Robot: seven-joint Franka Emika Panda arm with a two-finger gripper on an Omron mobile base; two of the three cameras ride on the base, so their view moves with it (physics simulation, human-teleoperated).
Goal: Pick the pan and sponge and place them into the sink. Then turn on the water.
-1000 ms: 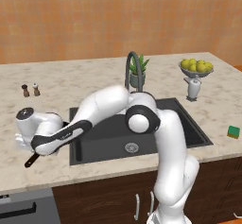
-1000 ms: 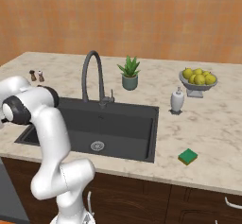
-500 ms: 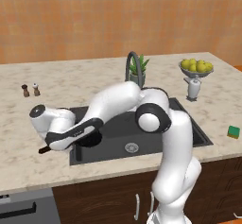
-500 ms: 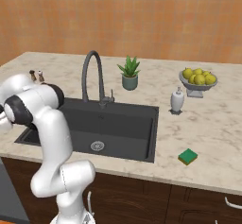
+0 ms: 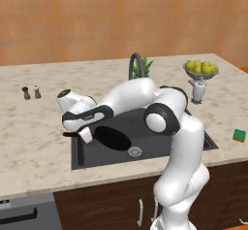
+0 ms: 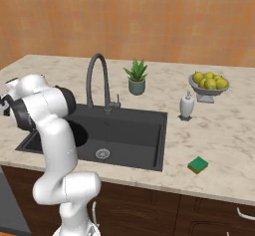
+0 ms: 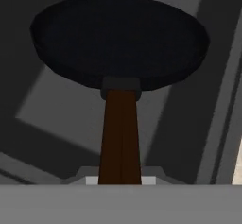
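The pan [image 5: 112, 138] has swung over the sink [image 5: 193, 139], fingers [image 5: 86, 135] clenched on its handle (nearly shut).

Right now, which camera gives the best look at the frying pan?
The hand view: the pan shows whole, its brown handle running down to the gripper. In the left base view its black round sits over the sink. The right base view shows a dark sliver.

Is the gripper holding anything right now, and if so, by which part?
Yes: the gripper is shut on the pan, gripping its brown handle near the far end, over the sink.
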